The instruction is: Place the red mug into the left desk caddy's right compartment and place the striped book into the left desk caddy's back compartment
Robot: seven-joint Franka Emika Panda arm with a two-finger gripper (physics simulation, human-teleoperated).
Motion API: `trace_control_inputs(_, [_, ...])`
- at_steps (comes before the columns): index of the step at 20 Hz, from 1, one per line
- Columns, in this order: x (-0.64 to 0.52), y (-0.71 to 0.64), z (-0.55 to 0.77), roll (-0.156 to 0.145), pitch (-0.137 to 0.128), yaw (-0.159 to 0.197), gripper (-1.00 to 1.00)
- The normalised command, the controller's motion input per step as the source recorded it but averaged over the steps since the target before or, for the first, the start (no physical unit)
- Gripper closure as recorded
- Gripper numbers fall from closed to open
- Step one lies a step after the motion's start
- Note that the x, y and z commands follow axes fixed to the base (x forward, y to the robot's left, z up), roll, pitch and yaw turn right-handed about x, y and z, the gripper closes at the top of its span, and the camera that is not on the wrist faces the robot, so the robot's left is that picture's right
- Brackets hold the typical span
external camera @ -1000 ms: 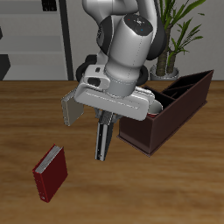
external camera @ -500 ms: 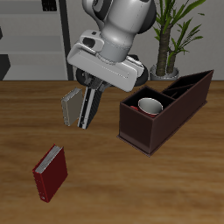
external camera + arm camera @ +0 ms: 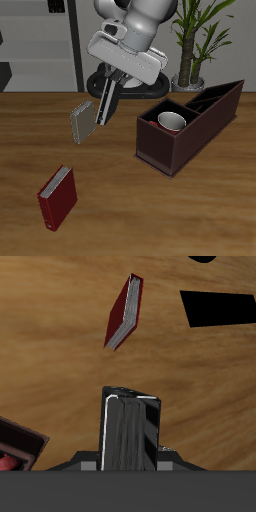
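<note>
My gripper (image 3: 112, 83) is shut on the striped book (image 3: 106, 100), a thin grey book with dark and light stripes, and holds it tilted in the air above the table, beside the left desk caddy (image 3: 206, 128). In the wrist view the striped book (image 3: 130, 432) fills the space between my fingers. The red mug (image 3: 172, 122) stands inside the caddy's large square end section, the right compartment. A corner of the caddy (image 3: 22, 440) and a bit of the mug (image 3: 8, 463) show in the wrist view.
A smaller plain grey book (image 3: 82, 122) stands on the table just below the held book. A dark red book (image 3: 57, 197) lies near the table's front edge and shows in the wrist view (image 3: 123, 311). A potted plant (image 3: 193, 55) stands behind the caddy.
My gripper has risen and moved back from the table's front edge, carrying the striped book with it. The mug, once hidden by the arm, now shows in the caddy.
</note>
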Motion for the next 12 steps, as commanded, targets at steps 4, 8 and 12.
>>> trace_control_inputs(4, [-0.57, 0.31, 0.14, 0.002, -0.065, -0.028, 1.00])
trace_control_inputs(8, [-0.55, 0.33, 0.22, 0.008, -0.090, -0.063, 1.00])
trace_control_inputs(12, [-0.44, 0.38, 0.11, 0.023, -0.069, -0.091, 1.00])
